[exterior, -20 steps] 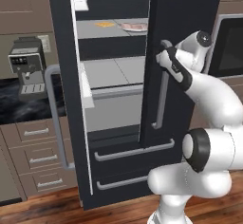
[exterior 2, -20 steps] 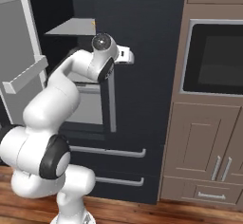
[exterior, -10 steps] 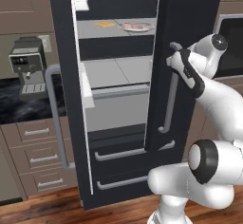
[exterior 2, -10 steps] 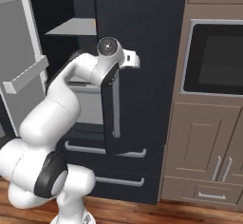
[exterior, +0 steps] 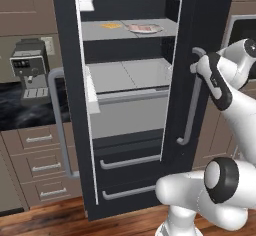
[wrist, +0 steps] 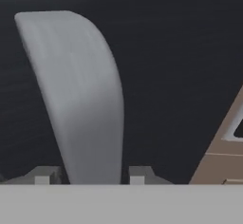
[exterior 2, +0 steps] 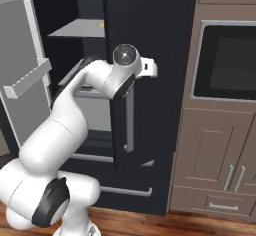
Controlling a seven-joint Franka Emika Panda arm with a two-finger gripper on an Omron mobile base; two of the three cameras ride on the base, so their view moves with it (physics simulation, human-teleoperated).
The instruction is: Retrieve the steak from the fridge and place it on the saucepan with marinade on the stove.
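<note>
The steak (exterior: 145, 28) lies on a pale plate on an upper shelf inside the black fridge (exterior: 212, 25), beside a flat orange-yellow item (exterior: 111, 25). Both fridge doors stand partly open. My gripper (exterior: 196, 68) is at the top of the right door's long curved grey handle (exterior: 192, 107). In the hand view the handle (wrist: 80, 99) runs up between my two fingertips, with the gripper (wrist: 90, 176) shut on it. From the right base the arm's wrist (exterior 2: 125, 60) covers the handle's top. The saucepan, marinade and stove are out of view.
A coffee machine (exterior: 30, 70) stands on the dark counter left of the fridge, above wooden drawers (exterior: 40, 152). The left door (exterior 2: 25, 80) swings out with its bins. A wall oven (exterior 2: 225, 62) and cabinets (exterior 2: 220, 175) sit right of the fridge.
The right fridge door has swung further open toward the right, and my hand on its handle has moved right with it. The shelf with the steak shows more.
</note>
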